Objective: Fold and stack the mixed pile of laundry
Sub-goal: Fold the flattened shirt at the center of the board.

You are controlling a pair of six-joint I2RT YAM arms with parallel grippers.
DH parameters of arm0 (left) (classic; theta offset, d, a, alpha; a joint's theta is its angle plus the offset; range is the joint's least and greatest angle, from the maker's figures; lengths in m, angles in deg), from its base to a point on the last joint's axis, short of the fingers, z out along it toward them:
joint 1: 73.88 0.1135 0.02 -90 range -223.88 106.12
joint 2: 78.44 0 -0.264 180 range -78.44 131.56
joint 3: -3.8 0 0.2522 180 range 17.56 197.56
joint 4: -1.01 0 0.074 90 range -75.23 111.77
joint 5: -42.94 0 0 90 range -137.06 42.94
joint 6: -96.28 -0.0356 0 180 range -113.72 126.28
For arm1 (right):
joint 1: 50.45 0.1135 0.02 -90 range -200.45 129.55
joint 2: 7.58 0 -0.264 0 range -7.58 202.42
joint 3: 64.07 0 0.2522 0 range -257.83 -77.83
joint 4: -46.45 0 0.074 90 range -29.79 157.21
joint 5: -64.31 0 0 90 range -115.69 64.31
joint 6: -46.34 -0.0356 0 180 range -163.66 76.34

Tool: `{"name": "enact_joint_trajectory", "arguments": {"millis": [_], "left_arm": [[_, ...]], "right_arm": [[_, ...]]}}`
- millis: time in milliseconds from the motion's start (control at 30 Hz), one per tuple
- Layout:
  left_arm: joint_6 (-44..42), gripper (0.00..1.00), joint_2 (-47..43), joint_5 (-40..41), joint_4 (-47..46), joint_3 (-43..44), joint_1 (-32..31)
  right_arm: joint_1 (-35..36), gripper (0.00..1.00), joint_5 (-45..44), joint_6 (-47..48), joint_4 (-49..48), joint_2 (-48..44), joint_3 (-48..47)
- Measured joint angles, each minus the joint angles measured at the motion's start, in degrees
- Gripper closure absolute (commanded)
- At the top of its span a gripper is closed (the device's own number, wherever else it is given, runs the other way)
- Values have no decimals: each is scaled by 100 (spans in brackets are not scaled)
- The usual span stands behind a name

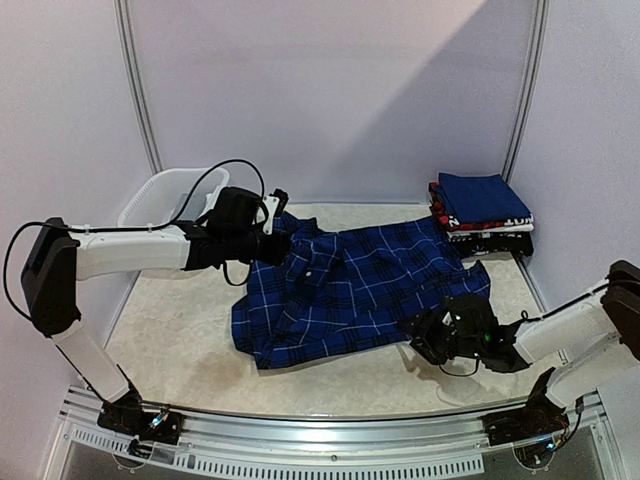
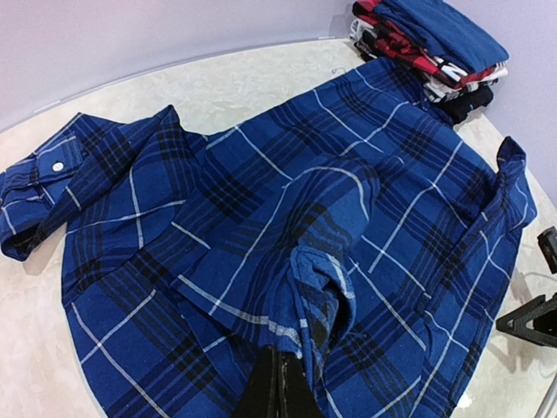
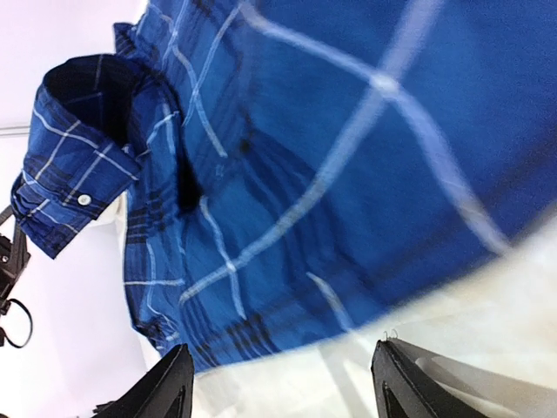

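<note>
Up top first: the plaid shirt [image 1: 350, 290] lies rumpled across the middle of the desk [image 1: 170, 340]. The left arm [image 1: 130, 250] reaches in from the left side, and the left jaws sit right at the shirt's far left corner. The right arm [image 1: 565, 325] comes in low from the right, with the right jaws at the shirt's near right edge. There's a white basket [image 1: 160, 195] at the far left behind the left arm. A stack of folded clothes [image 1: 485, 210] sits in the far right corner, blue piece on top, close to the shirt's far end.

Left wrist cam: the left jaws are pressed together on a raised ridge of the shirt, with the cloth bunched up into them. The rest of the shirt fans out flat beyond that. A cuff with a white button [image 2: 48, 165] lies off to the left, and the folded stack shows top right.

Right wrist cam: the two black fingers [image 3: 165, 387] are spread wide, with only bare desk between them. The shirt's hem lies just past the tips, and I can't tell if it touches them. A buttoned cuff shows upper left.
</note>
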Motion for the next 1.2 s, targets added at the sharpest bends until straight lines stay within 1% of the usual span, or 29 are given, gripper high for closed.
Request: {"name": "enact_joint_trajectory", "arguments": {"millis": [133,200,300,400,467,533,700,833,867,1200], "left_arm": [[7,100,-4,-24,-7,0,0],[24,100,-4,-24,-13,-2,0],[61,100,-4,-42,-44,-7,0],[83,100,-4,-74,-153,-7,0],[90,100,-4,-98,-188,-7,0],[103,100,-4,-146,-223,-7,0],[107,100,-4,-197,-269,-7,0],[107,100,-4,-216,-302,-7,0],[109,100,-4,-223,-310,-7,0],[114,100,-4,-293,-339,-7,0]], "right_arm": [[0,27,-323,44,942,-894,236],[0,27,-483,59,1246,-1174,299],[-11,27,-660,63,1401,-1259,308],[-83,30,-706,68,1108,-949,240],[-166,35,-695,81,885,-737,221],[-275,41,-643,96,439,-396,188],[-417,72,-463,131,-319,273,144],[-442,95,-361,170,-579,570,149],[-446,99,-323,162,-616,638,151],[-385,100,-24,81,-1309,1154,149]]}}
